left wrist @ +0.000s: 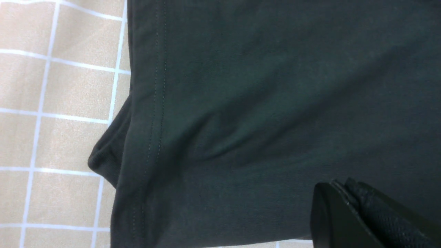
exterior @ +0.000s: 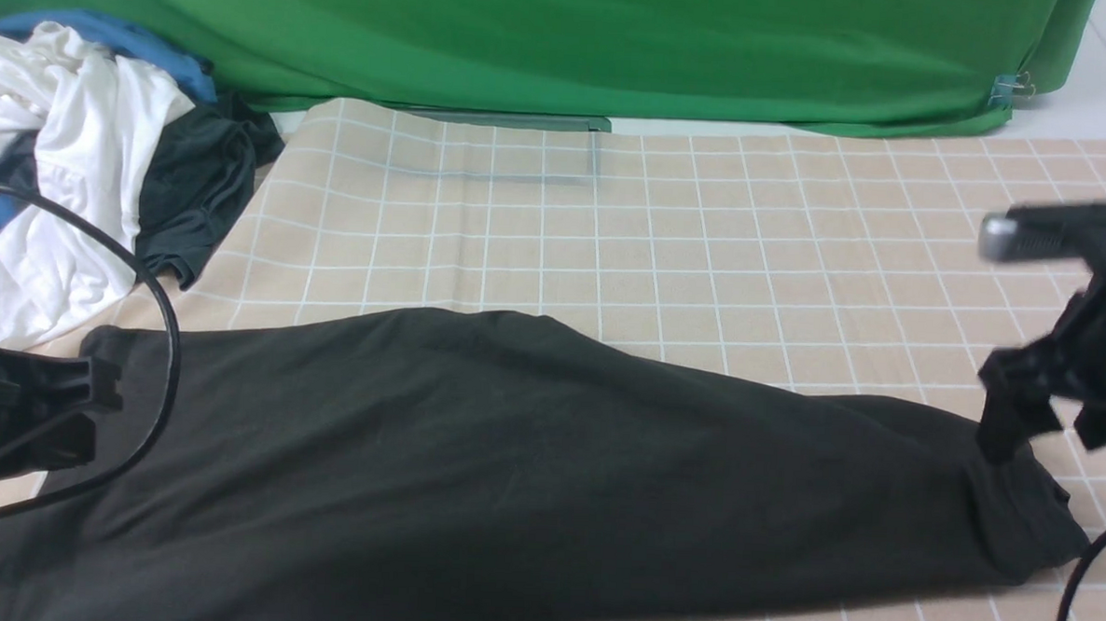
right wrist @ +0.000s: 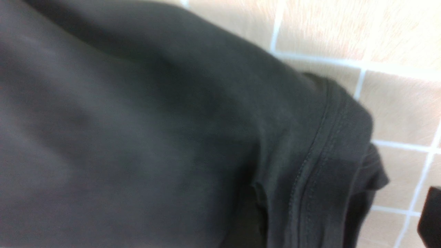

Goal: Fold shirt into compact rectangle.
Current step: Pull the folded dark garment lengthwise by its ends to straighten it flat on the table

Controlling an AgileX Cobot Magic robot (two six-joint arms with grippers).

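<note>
The black shirt (exterior: 508, 477) lies as a long band across the near part of the checked cloth, plain side up with no print showing. Its stitched hem (left wrist: 155, 103) shows in the left wrist view, and a stitched edge (right wrist: 310, 165) in the right wrist view. My left gripper (exterior: 101, 393) hovers over the shirt's left end, its pads (left wrist: 339, 187) pressed together with no cloth between them. At the shirt's right end my right gripper (exterior: 1047, 430) stands open, one finger down by the fabric. Both of its fingertips (right wrist: 432, 213) show at the wrist view's edges.
A pile of white, blue and dark grey clothes (exterior: 64, 168) sits at the back left. A green backdrop (exterior: 565, 40) closes the far side. Black cables loop near both arms. The beige checked cloth (exterior: 705, 242) lies bare behind the shirt.
</note>
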